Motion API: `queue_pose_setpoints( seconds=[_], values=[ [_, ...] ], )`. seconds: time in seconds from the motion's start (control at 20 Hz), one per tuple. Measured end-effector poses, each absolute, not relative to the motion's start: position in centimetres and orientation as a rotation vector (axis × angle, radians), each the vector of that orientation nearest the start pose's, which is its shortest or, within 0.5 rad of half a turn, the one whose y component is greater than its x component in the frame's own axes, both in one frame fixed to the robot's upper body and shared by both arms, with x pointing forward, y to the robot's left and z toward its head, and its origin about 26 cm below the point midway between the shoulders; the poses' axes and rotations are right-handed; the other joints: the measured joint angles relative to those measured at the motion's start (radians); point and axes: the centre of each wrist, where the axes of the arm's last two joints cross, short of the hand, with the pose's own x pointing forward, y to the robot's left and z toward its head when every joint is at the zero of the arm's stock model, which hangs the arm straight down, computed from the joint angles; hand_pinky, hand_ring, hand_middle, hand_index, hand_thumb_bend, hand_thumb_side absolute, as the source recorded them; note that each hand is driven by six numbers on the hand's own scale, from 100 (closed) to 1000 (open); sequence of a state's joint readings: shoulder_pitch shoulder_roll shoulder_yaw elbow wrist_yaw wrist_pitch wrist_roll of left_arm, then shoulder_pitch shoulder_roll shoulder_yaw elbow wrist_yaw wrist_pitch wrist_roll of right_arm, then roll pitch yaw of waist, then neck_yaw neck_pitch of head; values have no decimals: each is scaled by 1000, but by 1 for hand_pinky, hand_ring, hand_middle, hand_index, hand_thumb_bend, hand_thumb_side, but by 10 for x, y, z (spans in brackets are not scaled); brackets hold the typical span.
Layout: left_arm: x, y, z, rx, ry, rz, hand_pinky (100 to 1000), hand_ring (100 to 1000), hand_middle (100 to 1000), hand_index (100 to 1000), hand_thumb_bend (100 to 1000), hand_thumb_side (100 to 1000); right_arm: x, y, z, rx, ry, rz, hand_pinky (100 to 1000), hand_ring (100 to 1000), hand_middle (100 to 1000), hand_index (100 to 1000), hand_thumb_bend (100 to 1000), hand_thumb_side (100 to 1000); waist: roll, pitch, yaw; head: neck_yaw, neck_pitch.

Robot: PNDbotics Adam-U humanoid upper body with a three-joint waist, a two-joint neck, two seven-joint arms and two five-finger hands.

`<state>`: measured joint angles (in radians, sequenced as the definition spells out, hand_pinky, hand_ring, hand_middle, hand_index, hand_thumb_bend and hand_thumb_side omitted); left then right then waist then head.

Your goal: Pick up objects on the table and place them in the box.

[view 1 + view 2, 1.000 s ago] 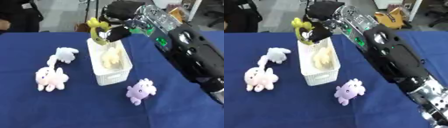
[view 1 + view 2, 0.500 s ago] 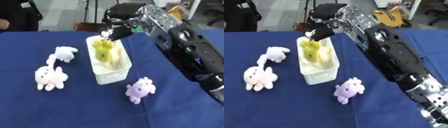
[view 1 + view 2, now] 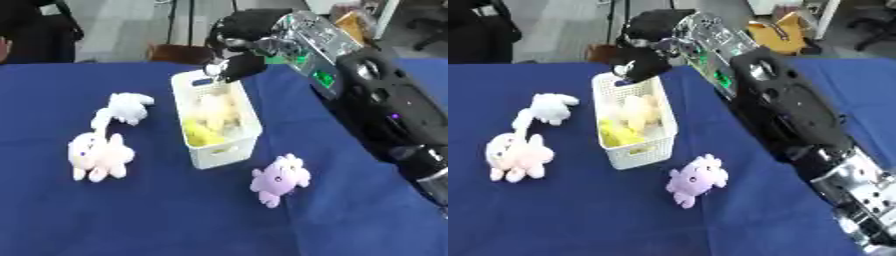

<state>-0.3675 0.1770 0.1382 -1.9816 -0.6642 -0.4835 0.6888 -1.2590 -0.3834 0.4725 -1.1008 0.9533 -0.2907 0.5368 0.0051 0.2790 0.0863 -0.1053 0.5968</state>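
Note:
A white slatted box (image 3: 216, 156) stands mid-table on the blue cloth. Inside it lie a yellow plush (image 3: 202, 133) near the front and a cream plush (image 3: 215, 107) behind it. My right hand (image 3: 233, 66) hangs over the box's far end, fingers loosely open and holding nothing; its arm runs in from the lower right. On the cloth to the left of the box lie a white plush (image 3: 128, 107) and a pink plush (image 3: 98, 155). A purple plush (image 3: 696, 178) lies at the box's front right. The left hand does not show.
The blue table (image 3: 131, 215) fills the view; its far edge runs just behind the box. Beyond it stand a brown stool (image 3: 179, 52) and an orange chair (image 3: 779, 34). A dark-clothed person (image 3: 31, 30) is at the far left edge.
The yellow plush, held above the box a second ago, went down into it and now lies there released. My right hand has stayed over the box's far end.

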Motion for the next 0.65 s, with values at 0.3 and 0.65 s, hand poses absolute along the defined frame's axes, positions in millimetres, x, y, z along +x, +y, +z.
queue_pose_setpoints(
  seconds=[0.3,0.65],
  values=[
    [309,265,211,-1053,3002,-217,557,557,665,731,100,606,444,-124,339,1313,2012,-2395,769,702,620,769,100,1000,5,0,0,4,0],
    [309,265,211,-1058,3000,-224,557,557,665,731,100,606,363,-155,394,1336,2392,-1707,757,683,618,764,100,1000,8,0,-16,36,-1]
  ],
)
